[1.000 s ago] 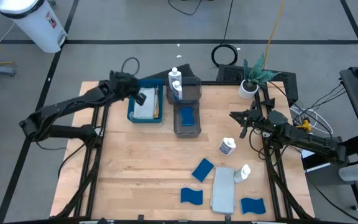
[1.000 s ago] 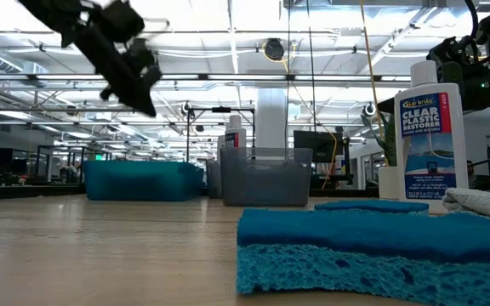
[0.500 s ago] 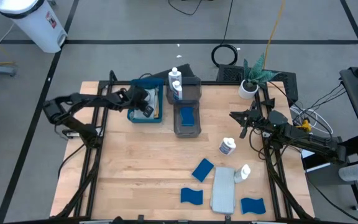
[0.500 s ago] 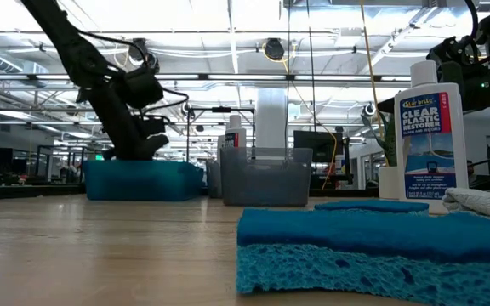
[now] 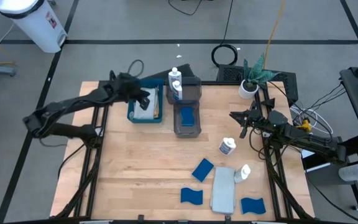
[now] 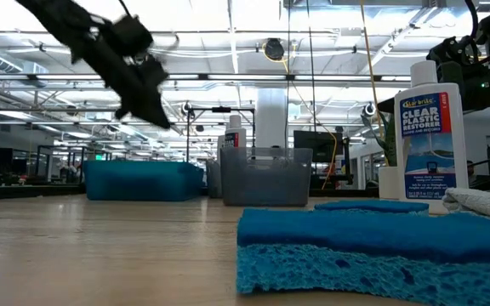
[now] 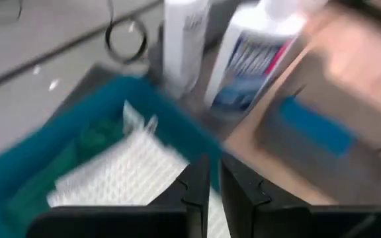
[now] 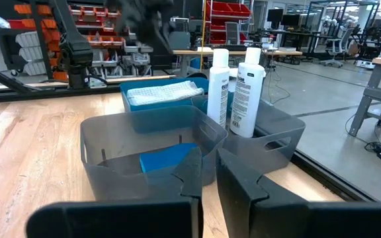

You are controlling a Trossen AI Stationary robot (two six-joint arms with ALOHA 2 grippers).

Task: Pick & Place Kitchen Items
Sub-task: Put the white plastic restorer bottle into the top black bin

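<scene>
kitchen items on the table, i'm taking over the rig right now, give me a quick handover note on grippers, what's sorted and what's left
Left gripper: shut, empty, raised over the blue tray.
Right gripper: shut, empty, waiting at the table's right side, facing the bins.

Done: light grey cloth in the blue tray; two white bottles standing in the back grey bin; one blue sponge in the front grey bin.

Left on the table: a bottle standing upright, a second bottle beside the grey cloth, and three blue sponges near the front edge.
</scene>
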